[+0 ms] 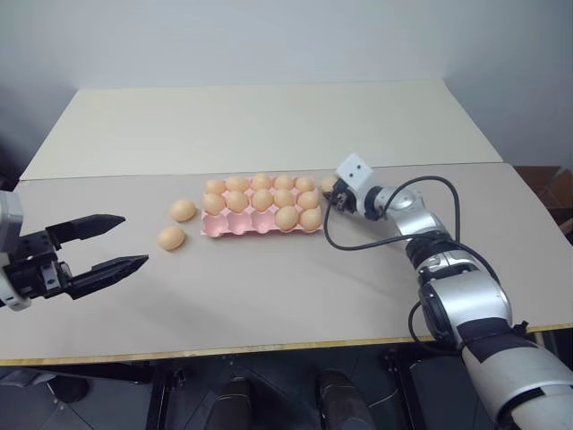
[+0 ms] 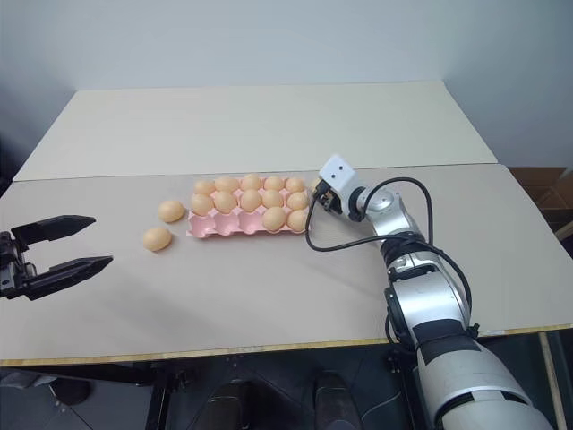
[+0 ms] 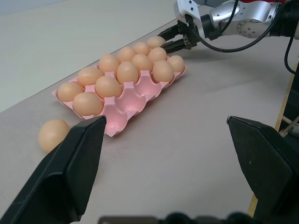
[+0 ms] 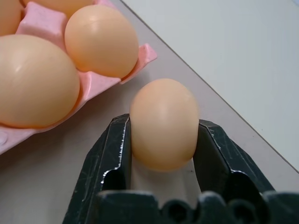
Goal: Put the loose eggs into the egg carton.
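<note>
Right gripper (image 4: 163, 140): I have it closed on a loose egg (image 4: 163, 122) on the table just beside the egg carton (image 1: 235, 228).
Left gripper (image 1: 116, 244): jaws wide, empty.
Other eggs (image 1: 182, 210): two left of the carton.
Handling: I judge the egg light, smooth, brittle; pinch gently across its middle.

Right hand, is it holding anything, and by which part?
Yes: the right hand grips a loose egg by its two sides, beside the egg carton. The left hand holds nothing.
</note>
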You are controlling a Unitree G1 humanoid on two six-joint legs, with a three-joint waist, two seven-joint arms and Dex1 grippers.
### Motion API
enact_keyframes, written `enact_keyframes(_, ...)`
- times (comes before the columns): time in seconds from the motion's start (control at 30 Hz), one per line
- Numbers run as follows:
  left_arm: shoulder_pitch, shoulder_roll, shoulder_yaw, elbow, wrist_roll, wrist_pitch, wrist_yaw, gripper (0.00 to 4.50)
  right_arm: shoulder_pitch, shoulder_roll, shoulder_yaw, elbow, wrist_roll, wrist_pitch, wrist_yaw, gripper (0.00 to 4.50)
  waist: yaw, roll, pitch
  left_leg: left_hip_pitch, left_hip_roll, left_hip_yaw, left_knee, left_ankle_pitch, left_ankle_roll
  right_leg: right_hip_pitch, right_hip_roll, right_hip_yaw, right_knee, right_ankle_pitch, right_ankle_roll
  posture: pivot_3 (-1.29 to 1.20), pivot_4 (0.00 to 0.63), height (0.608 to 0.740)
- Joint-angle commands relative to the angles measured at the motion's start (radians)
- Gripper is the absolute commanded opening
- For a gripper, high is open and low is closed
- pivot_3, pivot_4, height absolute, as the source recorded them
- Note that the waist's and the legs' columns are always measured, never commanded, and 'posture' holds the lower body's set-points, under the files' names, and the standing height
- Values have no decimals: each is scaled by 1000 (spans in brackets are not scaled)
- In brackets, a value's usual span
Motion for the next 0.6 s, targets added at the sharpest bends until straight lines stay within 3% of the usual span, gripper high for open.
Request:
enact_keyframes(0.03, -14, 21, 17, -1, 1, -21, -7, 4500, -22, -39, -40, -103, 20, -5, -13, 1617, 0, 0, 0, 0, 0, 0, 0, 0, 0, 0, 0, 0, 0, 0, 0, 0, 150, 740)
enact_keyframes(0.23, -49, 23, -34, 25, 10, -35, -10, 4500, 55, -30, -44, -494, 69, 143, 53, 1617, -2, 0, 0, 0, 0, 0, 0, 0, 0, -1, 0, 0, 0, 0, 0, 0, 150, 740)
enact_keyframes(0.37, -86, 19, -79, 35, -2, -37, -4, 4500, 130, 48, 39, -786, 107, 295, 152, 1617, -7, 0, 0, 1, 1, 0, 0, 0, 0, -1, 1, 1, 2, 0, 0, 0, 150, 740)
enact_keyframes(0.6, -116, 17, -125, 38, 2, -42, 0, 4500, 200, 159, 148, -886, 51, 429, 118, 1617, -7, 0, 0, 0, 1, 0, 0, 0, 0, -1, 1, 0, 7, 0, 0, 0, 150, 740)
